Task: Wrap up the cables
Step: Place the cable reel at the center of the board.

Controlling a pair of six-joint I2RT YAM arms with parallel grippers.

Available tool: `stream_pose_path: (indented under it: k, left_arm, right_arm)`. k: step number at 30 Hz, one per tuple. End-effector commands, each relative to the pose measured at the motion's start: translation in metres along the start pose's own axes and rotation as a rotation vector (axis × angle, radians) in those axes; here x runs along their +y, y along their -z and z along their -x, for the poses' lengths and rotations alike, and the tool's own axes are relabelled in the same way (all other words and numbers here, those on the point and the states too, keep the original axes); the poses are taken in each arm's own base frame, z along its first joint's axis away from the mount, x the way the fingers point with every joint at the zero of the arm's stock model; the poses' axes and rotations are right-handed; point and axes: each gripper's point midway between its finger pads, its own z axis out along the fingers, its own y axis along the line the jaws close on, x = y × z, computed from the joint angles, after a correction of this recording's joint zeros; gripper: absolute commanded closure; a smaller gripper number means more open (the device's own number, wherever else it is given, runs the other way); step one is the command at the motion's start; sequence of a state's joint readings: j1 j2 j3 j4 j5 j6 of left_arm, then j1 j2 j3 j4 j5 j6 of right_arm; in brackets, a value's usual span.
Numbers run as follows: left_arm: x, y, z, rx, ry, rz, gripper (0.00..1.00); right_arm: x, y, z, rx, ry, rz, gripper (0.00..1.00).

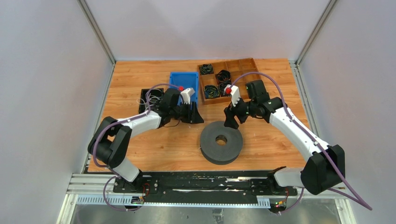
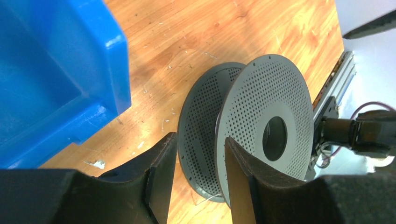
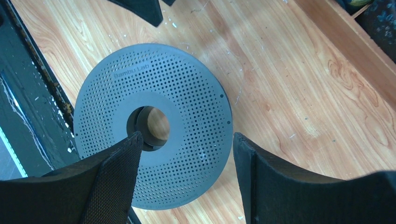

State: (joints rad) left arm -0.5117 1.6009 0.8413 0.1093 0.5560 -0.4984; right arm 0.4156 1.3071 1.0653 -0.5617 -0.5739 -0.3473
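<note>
A grey perforated spool point(image 1: 221, 142) lies flat on the wooden table, between the two arms. From the left wrist view I see the spool point(image 2: 261, 116) at a slant. A hair-thin whitish cable point(image 2: 208, 198) strand trails from the slot between its two discs onto the wood. My left gripper point(image 1: 196, 116) hovers just left of the spool, and the left gripper point(image 2: 200, 140) is open with nothing visible between its fingers. My right gripper point(image 1: 230, 122) hangs over the spool's far edge. The right gripper point(image 3: 187, 140) is wide open above the spool point(image 3: 187, 93) and empty.
A blue bin point(image 1: 183, 86) stands behind the left gripper, its corner point(image 2: 112, 70) close to the fingers. A wooden divided tray point(image 1: 243, 67) holding black coils sits at the back right. A black tray point(image 1: 148, 99) lies at the left. The black rail point(image 1: 201, 182) runs along the near edge.
</note>
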Motion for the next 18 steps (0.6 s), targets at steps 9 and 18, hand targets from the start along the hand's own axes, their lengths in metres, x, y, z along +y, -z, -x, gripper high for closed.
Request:
stream_pose_path:
  k: [9, 18]
  left_arm:
    - [-0.019, 0.054, -0.047, 0.006, -0.655, -0.197, 0.52]
    - [-0.029, 0.052, -0.098, 0.005, -0.875, -0.345, 0.47]
  right_arm:
    - [0.003, 0.006, -0.03, 0.073, 0.055, 0.008, 0.3]
    - [0.021, -0.003, -0.03, 0.054, 0.041, 0.121, 0.3]
